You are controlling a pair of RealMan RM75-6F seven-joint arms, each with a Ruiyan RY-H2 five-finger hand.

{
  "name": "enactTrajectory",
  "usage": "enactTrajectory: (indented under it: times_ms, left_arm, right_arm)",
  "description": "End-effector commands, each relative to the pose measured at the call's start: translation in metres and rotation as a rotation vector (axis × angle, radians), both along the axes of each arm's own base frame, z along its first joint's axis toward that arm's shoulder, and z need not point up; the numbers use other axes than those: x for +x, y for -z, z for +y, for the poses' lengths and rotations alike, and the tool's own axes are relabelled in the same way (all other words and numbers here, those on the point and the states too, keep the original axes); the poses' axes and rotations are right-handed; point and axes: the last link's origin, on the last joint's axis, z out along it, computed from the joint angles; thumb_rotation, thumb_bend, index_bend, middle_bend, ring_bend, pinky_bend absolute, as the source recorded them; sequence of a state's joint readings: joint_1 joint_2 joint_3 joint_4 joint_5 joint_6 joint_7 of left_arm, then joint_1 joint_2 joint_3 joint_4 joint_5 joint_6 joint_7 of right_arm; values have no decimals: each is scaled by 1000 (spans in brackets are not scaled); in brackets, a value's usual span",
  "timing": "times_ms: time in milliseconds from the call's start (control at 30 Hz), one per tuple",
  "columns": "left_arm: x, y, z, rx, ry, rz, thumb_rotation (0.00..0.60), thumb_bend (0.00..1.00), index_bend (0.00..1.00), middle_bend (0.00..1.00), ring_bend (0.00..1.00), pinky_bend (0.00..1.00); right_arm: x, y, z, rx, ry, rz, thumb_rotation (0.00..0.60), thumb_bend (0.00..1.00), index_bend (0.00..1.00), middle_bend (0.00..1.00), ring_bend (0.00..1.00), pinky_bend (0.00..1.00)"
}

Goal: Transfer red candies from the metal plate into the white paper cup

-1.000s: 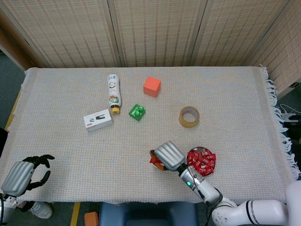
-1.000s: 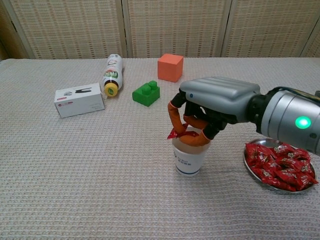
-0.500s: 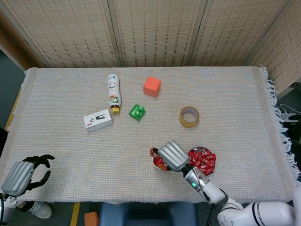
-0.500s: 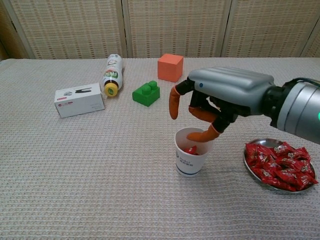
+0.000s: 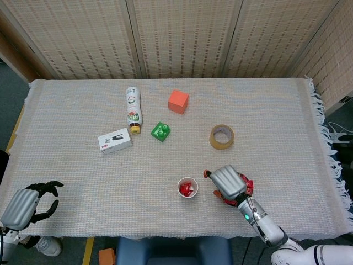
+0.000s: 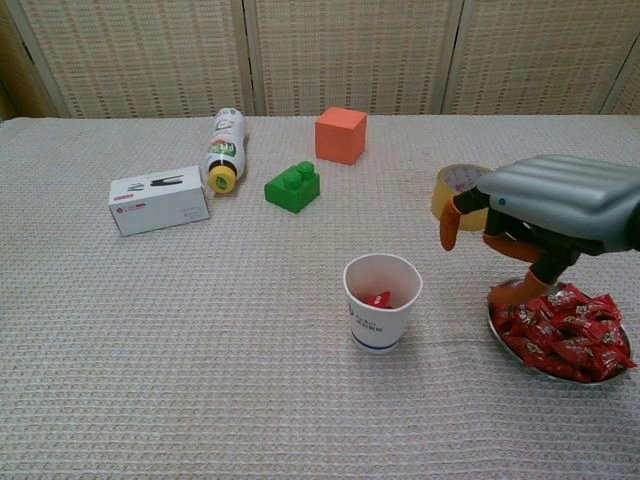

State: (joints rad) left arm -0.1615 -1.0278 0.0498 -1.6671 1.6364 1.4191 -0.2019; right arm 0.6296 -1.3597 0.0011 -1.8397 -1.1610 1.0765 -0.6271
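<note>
The white paper cup stands upright near the table's front, with a red candy inside; in the head view the cup shows red at its bottom. To its right is the metal plate heaped with red candies. My right hand hovers over the plate's left side, fingers apart and empty, one orange fingertip at the candy pile. In the head view the right hand covers most of the plate. My left hand hovers over the table's front left corner, holding nothing.
Behind the right hand lies a tape roll. Farther back are an orange cube, a green brick, a lying bottle and a small white box. The table's front edge is close below the plate.
My right hand dropped a red candy into the cup, then moved right from above the cup to over the plate. The left hand has not moved.
</note>
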Motion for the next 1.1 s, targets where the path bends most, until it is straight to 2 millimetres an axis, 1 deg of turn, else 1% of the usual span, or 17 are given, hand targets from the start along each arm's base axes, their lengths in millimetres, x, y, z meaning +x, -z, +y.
enactTrajectory:
  times_ms: [33,167,500,800,1100]
  left_arm:
    - [0,0,0,-1,0,2,600,432,301,477,398,414]
    - [0,0,0,2,-2,1,600,432,301,477,398,415]
    - [-1,0,0,1,-4,1,600,433,301,477,398,415]
    - [0,0,0,1,-4,1,600,433,301,477,398,415]
    - [0,0,0,1,-3,0,600,432,301,477,398,415]
  right_arm:
    - [-23,-5,-3,1,101,59,600,54,304,880,776,1000]
    - [-35,-7,-6,22,158,88,600,53,260,880,776,1000]
    - [-55,-7,-4,40,233,157,600,53,256,880,776,1000]
    - [-64,-3,-8,41,270,164,600,53,300,880,776,1000]
    - [-72,1,-15,52,318,143,600,53,307,880,776,1000]
